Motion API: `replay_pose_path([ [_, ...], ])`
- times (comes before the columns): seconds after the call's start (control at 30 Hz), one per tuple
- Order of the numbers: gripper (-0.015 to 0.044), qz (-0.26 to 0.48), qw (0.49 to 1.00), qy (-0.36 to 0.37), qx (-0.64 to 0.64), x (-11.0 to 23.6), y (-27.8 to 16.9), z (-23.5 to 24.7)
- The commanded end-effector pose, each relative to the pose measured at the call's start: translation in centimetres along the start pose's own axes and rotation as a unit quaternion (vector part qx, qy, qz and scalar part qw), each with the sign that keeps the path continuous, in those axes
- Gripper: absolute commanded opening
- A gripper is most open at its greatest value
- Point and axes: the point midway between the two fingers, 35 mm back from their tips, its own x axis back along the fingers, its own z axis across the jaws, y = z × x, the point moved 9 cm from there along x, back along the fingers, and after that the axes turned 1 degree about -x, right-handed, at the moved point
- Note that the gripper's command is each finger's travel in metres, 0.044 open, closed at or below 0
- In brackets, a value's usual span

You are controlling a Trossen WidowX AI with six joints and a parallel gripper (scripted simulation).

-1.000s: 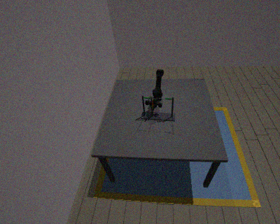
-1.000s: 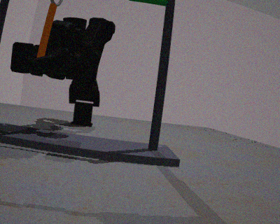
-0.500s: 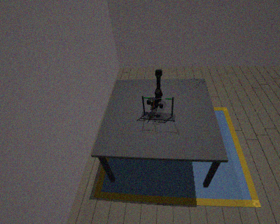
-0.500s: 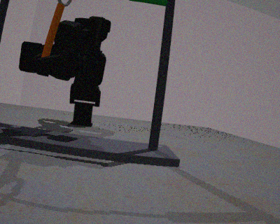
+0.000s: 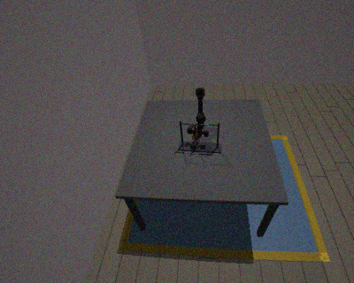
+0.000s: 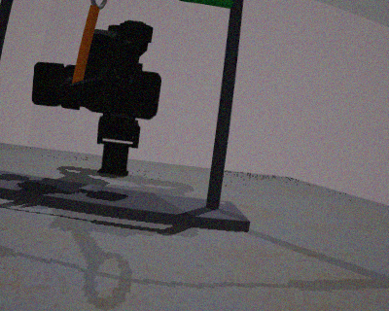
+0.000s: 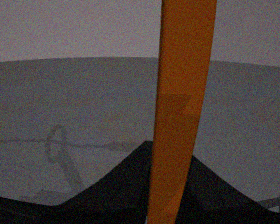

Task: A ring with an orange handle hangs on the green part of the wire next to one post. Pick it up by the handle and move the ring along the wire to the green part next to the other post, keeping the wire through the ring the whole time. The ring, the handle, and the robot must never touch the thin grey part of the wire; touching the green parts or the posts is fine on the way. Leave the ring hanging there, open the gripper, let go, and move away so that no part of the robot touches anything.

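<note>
The orange handle (image 6: pixel 87 44) (image 7: pixel 182 75) stands nearly upright, leaning slightly. My gripper (image 5: pixel 197 132) (image 6: pixel 78 80) (image 7: pixel 159 151) is shut on its lower part. The ring (image 6: pixel 104 5) at its top is cut off by the upper edge in the exterior view. The handle is between the posts, near the middle of the span. Green wire parts adjoin the left post (image 5: pixel 180 133) and the right post (image 5: pixel 218 137) (image 6: pixel 227 102); the right green part (image 5: pixel 213 125) (image 6: pixel 209 3) is away from the ring. The grey wire and any contact with the ring cannot be made out.
The posts rise from a dark base plate (image 6: pixel 235 224) on the grey table (image 5: pixel 203 181). My arm (image 5: pixel 200 105) reaches in from behind the frame. Shadows of the ring and wire lie on the table, the wire's shadow crossing the ring's.
</note>
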Motion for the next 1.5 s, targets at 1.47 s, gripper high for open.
replay_pose_path([
  [1.47,-0.015,-0.001,0.99,0.143,-0.003,0.8,0.5,2.9],
])
